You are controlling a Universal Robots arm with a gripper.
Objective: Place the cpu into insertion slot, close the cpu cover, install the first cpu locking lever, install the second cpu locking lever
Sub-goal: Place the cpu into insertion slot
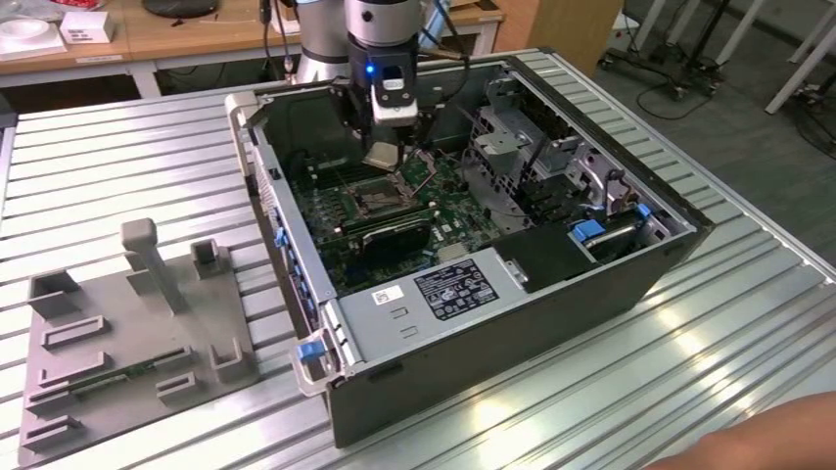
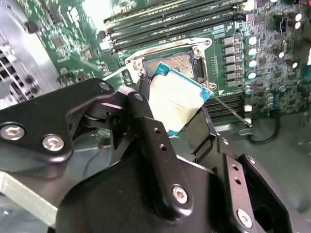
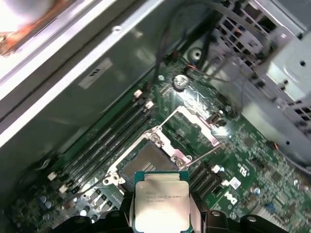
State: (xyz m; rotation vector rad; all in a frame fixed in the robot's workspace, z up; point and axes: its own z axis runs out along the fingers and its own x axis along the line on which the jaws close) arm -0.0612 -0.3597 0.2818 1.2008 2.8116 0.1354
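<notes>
A Universal Robots arm's gripper (image 2: pixel 175 114) is holding the cpu (image 3: pixel 161 198) inside the open computer case (image 1: pixel 523 323), which is lying on a slatted metal table (image 1: pixel 117 147). Its 2 black fingers (image 2: pixel 155 141) are closed narrowly on opposite edges of the chip, with the dull silver lid facing the first wrist view.

In the exterior view the chip is hanging, apparently tilted, just above the insertion slot (image 1: pixel 370 201) and apart from it. In both wrist views the slot's dark centre is lying bare just past the chip's far edge. The cpu cover (image 3: pixel 214 136) appears to be standing hinged open on the slot's far side. A thin wire locking lever (image 2: pixel 228 109) is lying released beside the socket. Judging by this, none of the 4 steps is done yet.

The chip is likely handling as a light, stiff, thin plate. Its smooth metal lid is probably slippery under the pads. The contacts underneath and the slot's fine pins are probably the fragile parts. The sensible hold is the 1 being used: a light pinch on 2 opposite edges, keeping off the underside and keeping the chip level with the socket.
</notes>
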